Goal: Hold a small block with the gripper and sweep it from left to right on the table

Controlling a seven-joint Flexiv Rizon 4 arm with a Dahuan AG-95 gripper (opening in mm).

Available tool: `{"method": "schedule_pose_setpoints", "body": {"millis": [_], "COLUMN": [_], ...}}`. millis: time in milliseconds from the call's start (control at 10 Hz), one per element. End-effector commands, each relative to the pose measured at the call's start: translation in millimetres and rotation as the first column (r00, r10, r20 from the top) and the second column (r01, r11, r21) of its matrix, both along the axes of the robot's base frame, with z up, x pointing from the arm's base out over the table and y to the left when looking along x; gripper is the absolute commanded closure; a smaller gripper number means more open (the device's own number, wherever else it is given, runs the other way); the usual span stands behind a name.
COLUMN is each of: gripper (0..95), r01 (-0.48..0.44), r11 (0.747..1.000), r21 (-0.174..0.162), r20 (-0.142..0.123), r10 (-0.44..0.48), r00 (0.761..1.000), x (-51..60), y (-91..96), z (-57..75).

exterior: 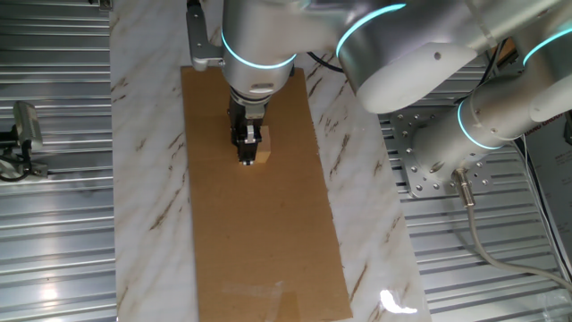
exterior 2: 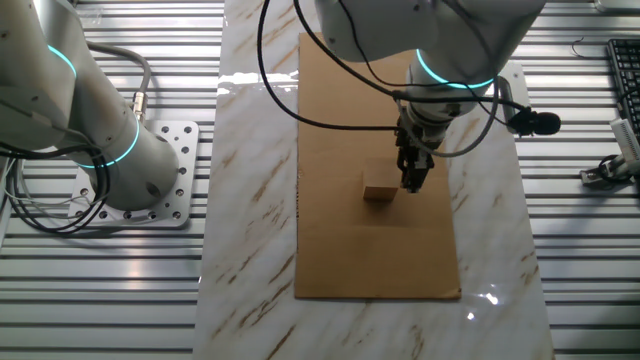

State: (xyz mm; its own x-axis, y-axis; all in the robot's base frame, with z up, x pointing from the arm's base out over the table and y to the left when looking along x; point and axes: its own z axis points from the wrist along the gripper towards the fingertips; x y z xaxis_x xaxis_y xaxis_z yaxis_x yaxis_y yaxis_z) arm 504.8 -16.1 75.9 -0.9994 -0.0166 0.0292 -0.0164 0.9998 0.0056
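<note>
The small block (exterior: 262, 148), a pale tan wooden cube, lies on the brown board (exterior: 259, 241) that rests on the marble table (exterior: 147, 179). The gripper (exterior: 246, 157) hangs straight down from the silver-white arm with its tip well above the board, to one side of the block. The block is lower than the gripper, not between the fingers. In the other fixed view the block (exterior 2: 379, 193) sits just left of the gripper (exterior 2: 412, 184), with a thin gap. The fingers look closed together and hold nothing.
The arm's base plate (exterior: 429, 156) stands on ribbed grey metal flooring beside the table. A black cable (exterior 2: 300, 110) loops over the board's far part. A keyboard (exterior 2: 625, 75) and a small clamp (exterior 2: 610, 170) lie off the table.
</note>
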Motion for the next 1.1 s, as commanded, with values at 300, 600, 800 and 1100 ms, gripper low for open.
{"method": "schedule_pose_setpoints", "body": {"millis": [300,600,800,1100], "gripper": [19.0,19.0,19.0,19.0], "r01": [-0.003,-0.012,-0.01,-0.017], "r11": [1.0,1.0,1.0,1.0], "r21": [-0.003,-0.002,0.0,0.0], "r20": [0.004,0.003,0.018,0.017], "r10": [0.003,0.012,0.01,0.017], "r00": [1.0,1.0,1.0,1.0], "x": [-1.6,-2.4,-2.4,-2.5], "y": [-2.2,-6.3,-6.3,-6.3], "z": [-4.3,-4.0,-4.0,-4.0]}}
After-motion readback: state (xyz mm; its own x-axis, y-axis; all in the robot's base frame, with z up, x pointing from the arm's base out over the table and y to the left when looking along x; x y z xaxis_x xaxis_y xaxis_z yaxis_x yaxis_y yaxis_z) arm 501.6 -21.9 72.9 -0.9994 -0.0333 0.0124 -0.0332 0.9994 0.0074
